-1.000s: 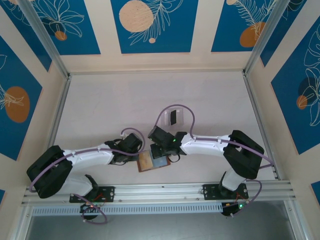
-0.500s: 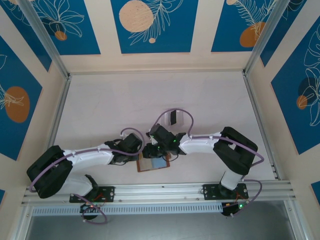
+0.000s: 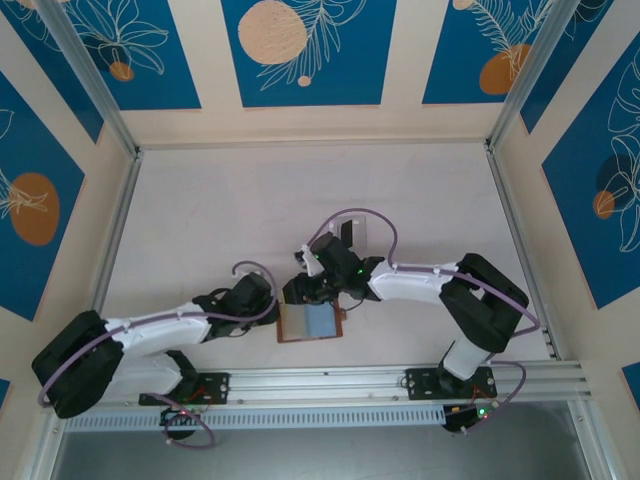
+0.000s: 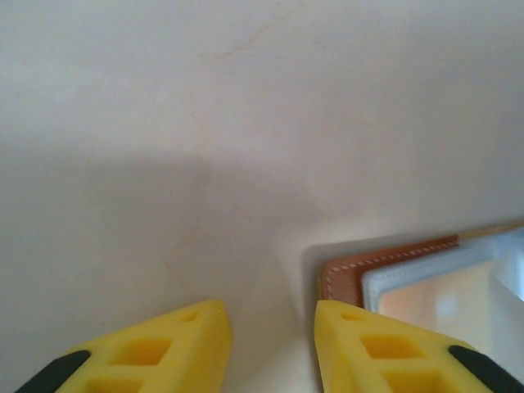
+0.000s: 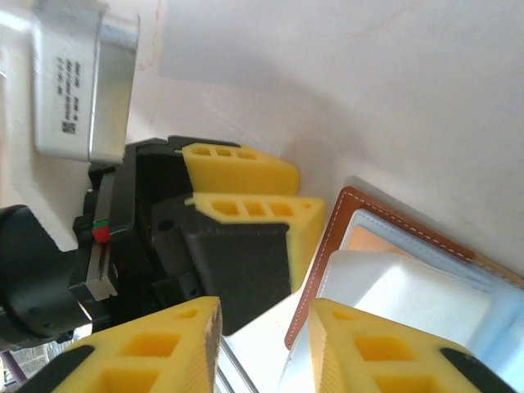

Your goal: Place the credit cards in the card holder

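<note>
Two grippers are seen close together over the pale table (image 3: pixel 220 210) in the top external view, with the card holder (image 3: pixel 310 322) lying open and flat just beside the tips of both. Furthest left, the left gripper (image 3: pixel 276 306) is pointed at the left edge of the card holder; from above, the gap between its fingers cannot be judged. That gap is supplied by the left wrist view, where the left gripper (image 4: pixel 267 327) is shown with its yellow fingers (image 4: pixel 184 348) spread apart and bare table between them. The brown stitched corner of the card holder (image 4: pixel 348 278) is seen just beyond the tip of the right-hand finger, and whether it is touched cannot be told. A pale peach patch is visible there behind the clear pocket; whether it is a card cannot be told. Further right, the right gripper (image 3: pixel 298 292) is set with the card holder just in front of its tips. In the right wrist view the right gripper (image 5: pixel 264 327) is shown with its fingers (image 5: pixel 372 348) likewise held apart and nothing pinched. The card holder (image 5: pixel 393 270) lies ahead of the right-hand finger, and the left gripper (image 5: pixel 286 195) is caught ahead of the left-hand one. Rightmost and well beyond both sets of fingers, a clear stand (image 3: pixel 358 228) with a dark card (image 3: pixel 346 236) upright in it is given by the top external view.
</note>
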You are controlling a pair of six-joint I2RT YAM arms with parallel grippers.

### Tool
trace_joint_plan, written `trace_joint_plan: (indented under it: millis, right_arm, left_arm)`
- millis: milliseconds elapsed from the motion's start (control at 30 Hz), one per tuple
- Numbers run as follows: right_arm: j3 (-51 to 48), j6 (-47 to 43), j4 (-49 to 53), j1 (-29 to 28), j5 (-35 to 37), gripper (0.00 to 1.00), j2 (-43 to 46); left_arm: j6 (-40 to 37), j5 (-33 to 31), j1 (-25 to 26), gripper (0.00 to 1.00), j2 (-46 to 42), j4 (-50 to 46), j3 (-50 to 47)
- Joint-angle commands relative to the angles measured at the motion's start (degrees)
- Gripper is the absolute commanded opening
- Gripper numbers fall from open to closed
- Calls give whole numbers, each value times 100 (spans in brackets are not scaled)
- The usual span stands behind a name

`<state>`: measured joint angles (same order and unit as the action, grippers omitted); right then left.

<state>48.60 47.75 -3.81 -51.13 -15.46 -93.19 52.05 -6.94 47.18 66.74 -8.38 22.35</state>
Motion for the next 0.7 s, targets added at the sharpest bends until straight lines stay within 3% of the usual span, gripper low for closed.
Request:
trace_joint_plan:
  millis: [0,133,300,467,667]
  right_arm:
    - [-105,-178,261,35,-112,32,87]
    - [75,-115,80,-50,-229,25,-423]
    - [203,51,-129,-74,-207,20,-976]
    - [428,-13,119,-55,-80,28,-1164]
    - [532,-186,781,29,124,33,-650]
  left_arm:
    - [29,375,-234,44,-614,-1099,-284]
    - [-134,436,-463,49,-1427,-1780,-148]
    - [-413,611,-473,54,-1488,-2132,191]
    - [-564,1068,-470,56,-1081,-1668,384]
    - [-612,1246,-280,57,-469,-1101,532]
